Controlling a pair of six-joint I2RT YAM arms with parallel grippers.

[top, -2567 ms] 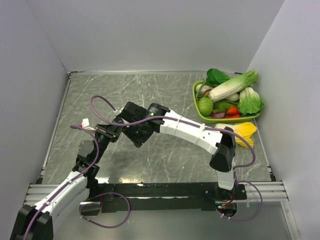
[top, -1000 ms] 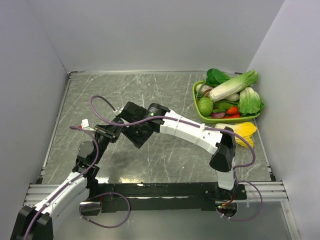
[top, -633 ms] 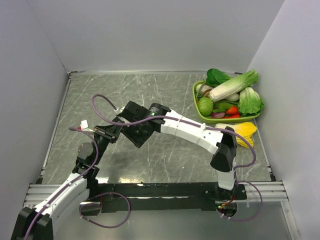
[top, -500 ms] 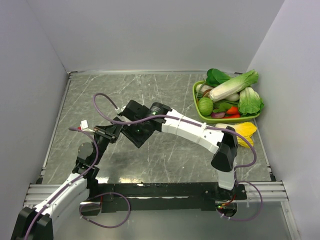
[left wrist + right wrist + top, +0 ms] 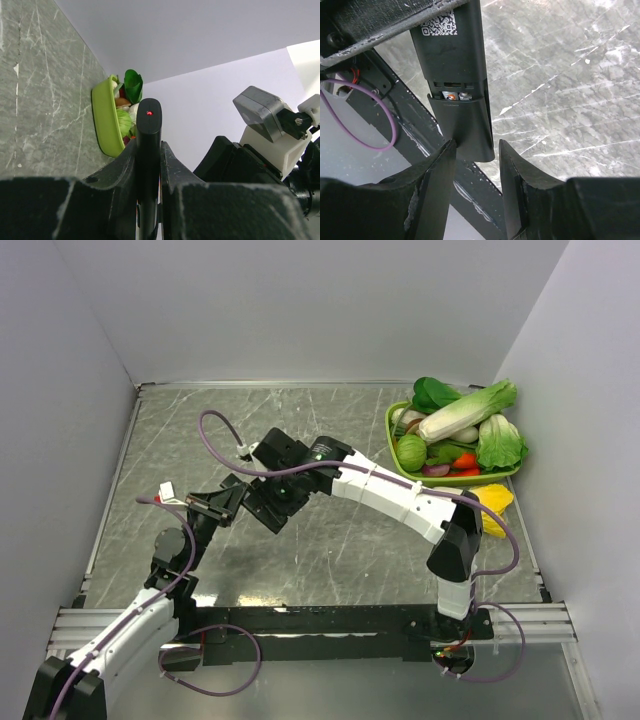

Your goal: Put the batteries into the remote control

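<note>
The left gripper point(image 5: 148, 152) is clenched on the remote control point(image 5: 148, 125). We see the remote pinched edgewise between the fingers point(image 5: 125, 170), its tip with a red dot reaching past them, over the near-left part of the grey marble table point(image 5: 330, 560). The right gripper point(image 5: 476, 146) straddles the remote's other end, jaws apart on either side of the partly slid battery cover point(image 5: 462, 125). We cannot tell whether they touch it. In the gap above the cover, below the coded label, the metallic ends of the batteries point(image 5: 455, 94) show inside the compartment. A green tray point(image 5: 391, 440) of vegetables stands at far right.
</note>
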